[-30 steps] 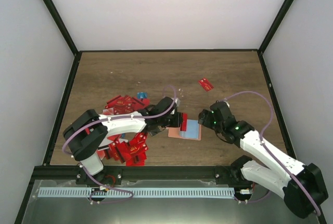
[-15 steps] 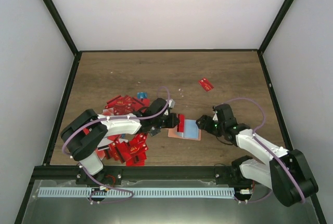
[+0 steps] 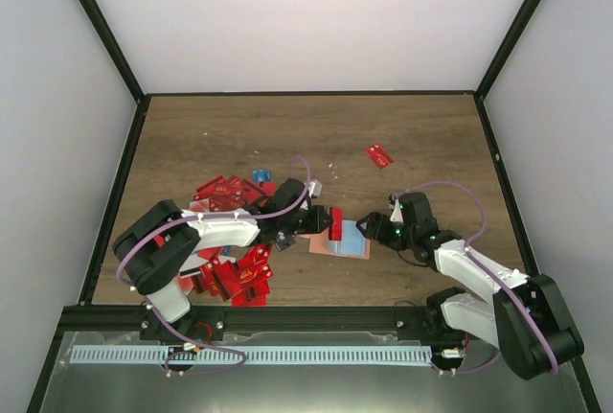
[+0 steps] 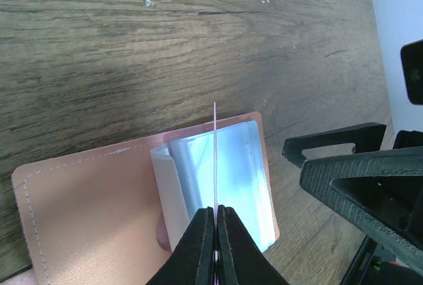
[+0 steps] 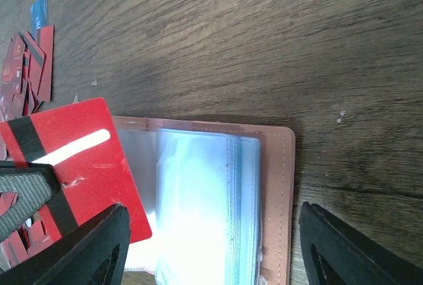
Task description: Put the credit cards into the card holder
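While I am watching from the top view, the left jaws are pinching a bright red plastic card [image 3: 336, 224] with a black stripe, their black fingertips [image 4: 198, 235] closing tight on its left edge. They are holding the card upright, edge-on in the left wrist view, over the clear blue-tinted sleeves of the open salmon-tan rectangular card holder [image 4: 86, 212]. The holder is lying flat on the brown wooden surface [image 3: 287, 135] between the two arms. I cannot tell whether the card is touching the sleeves. The right jaws are standing wide open, gripping nothing, just beside the holder's right edge. A heap of more red cards [image 3: 230, 274] is lying near the left arm, and one lone red card [image 3: 379, 155] is sitting well apart, farther back
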Robot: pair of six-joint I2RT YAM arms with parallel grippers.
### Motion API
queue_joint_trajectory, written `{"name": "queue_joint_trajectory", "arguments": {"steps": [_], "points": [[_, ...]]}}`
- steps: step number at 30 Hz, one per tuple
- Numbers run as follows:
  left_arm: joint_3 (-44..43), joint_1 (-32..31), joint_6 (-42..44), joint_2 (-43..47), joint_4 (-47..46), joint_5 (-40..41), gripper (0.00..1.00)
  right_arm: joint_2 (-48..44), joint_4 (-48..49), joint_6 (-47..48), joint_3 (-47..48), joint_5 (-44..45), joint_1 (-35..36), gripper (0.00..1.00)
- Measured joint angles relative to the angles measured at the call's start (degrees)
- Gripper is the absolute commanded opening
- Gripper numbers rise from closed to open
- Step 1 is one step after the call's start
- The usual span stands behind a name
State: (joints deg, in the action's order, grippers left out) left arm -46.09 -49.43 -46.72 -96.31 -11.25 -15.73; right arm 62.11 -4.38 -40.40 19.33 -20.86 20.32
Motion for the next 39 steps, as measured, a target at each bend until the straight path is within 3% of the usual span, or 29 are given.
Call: {"name": "queue_joint_trajectory", "arguments": {"steps": [39], "points": [[3.45, 0.0, -3.02, -1.03, -3.72, -0.44, 0.04, 1.09, 3.43, -0.35, -2.69, -3.34, -0.26, 0.72]]}}
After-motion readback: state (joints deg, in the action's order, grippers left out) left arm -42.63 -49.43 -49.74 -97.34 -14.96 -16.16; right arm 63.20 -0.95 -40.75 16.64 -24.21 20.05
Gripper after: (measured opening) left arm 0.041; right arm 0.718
